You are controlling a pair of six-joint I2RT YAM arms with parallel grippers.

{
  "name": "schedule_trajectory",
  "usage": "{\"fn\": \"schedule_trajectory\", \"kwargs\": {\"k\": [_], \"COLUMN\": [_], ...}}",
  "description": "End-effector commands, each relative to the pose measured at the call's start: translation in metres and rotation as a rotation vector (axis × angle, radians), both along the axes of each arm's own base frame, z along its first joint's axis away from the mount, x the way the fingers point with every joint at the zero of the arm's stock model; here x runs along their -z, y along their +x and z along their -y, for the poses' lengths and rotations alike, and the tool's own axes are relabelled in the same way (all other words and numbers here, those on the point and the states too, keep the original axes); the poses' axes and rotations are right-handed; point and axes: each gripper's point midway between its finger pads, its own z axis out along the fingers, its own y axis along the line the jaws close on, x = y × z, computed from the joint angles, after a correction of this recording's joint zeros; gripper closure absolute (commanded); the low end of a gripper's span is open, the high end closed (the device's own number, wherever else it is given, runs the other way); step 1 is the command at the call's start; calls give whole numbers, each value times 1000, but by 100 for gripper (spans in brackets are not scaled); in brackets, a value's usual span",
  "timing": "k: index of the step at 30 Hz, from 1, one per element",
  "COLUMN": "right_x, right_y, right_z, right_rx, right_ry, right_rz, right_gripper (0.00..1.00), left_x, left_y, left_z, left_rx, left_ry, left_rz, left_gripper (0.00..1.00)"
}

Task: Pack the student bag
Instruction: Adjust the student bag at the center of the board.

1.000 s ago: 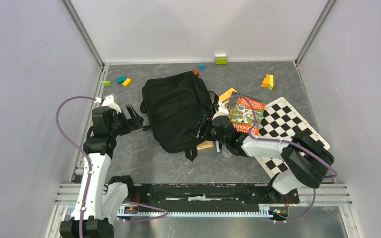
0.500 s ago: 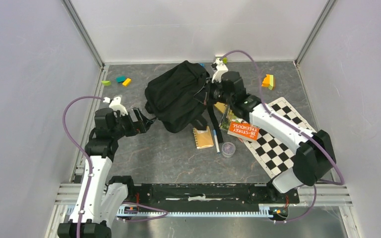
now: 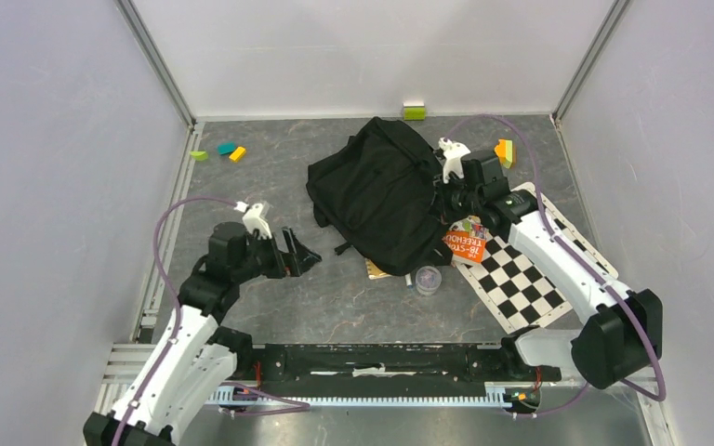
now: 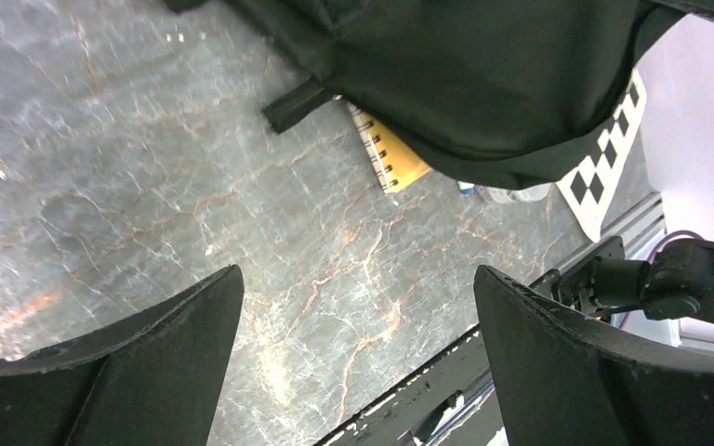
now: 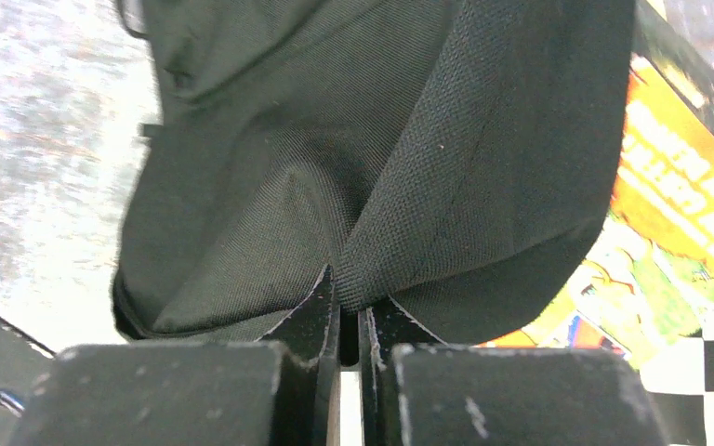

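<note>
The student bag (image 3: 381, 190), a big soft black backpack, lies bunched at the middle back of the table, and its right side is pulled up. My right gripper (image 3: 442, 200) is shut on a fold of its fabric at that right edge. In the right wrist view the jaws of the right gripper (image 5: 349, 297) pinch the bag's (image 5: 335, 139) woven cloth. My left gripper (image 3: 302, 258) is wide open and holds nothing. It hovers low over bare table to the left of the bag (image 4: 465, 74), apart from it.
An orange book (image 3: 465, 246) lies half under the bag on a checkered board (image 3: 530, 269). A yellow spiral notebook (image 3: 376, 269) and a small clear jar (image 3: 427, 279) sit by the bag's near edge. Coloured blocks (image 3: 218, 150) lie at the back left, a green block (image 3: 415, 112) by the back wall and an orange block (image 3: 503, 151) at the back right.
My right gripper shut on the bag's fabric and hauled the bag back, then to the right, uncovering the notebook and jar. The left arm swung inward toward the table's middle, still open.
</note>
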Motion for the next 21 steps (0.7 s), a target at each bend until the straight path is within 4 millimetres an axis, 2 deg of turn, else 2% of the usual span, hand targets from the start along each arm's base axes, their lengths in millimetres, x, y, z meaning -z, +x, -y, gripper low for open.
{"fn": "schedule_trajectory", "kwargs": {"k": [1, 6, 8, 9, 10, 12, 13, 15, 21], "right_x": [9, 22, 23, 29, 23, 24, 24, 25, 29], "right_y": [7, 4, 3, -3, 3, 2, 1, 1, 2], "right_z": [21, 26, 29, 33, 33, 34, 35, 35, 35], "right_rx": [-13, -29, -30, -26, -25, -28, -32, -38, -43], "right_ry": [-44, -21, -20, -30, -18, -12, -10, -5, 15], "right_rz": [32, -10, -12, -43, -9, -9, -11, -12, -15], "right_gripper": [100, 100, 100, 100, 100, 100, 100, 100, 100], "left_x": [13, 35, 37, 39, 39, 42, 36, 39, 65], "left_y": [13, 28, 38, 44, 50, 58, 63, 67, 72], "left_z": [18, 32, 33, 32, 29, 29, 36, 46, 64], "left_rx": [-70, -50, -27, -9, -19, -19, -3, 37, 128], "left_ry": [-43, 49, 89, 124, 150, 171, 145, 122, 129], "left_rz": [-30, -10, 47, 91, 119, 140, 174, 185, 132], "left_gripper": [2, 3, 1, 0, 0, 0, 2, 6, 22]}}
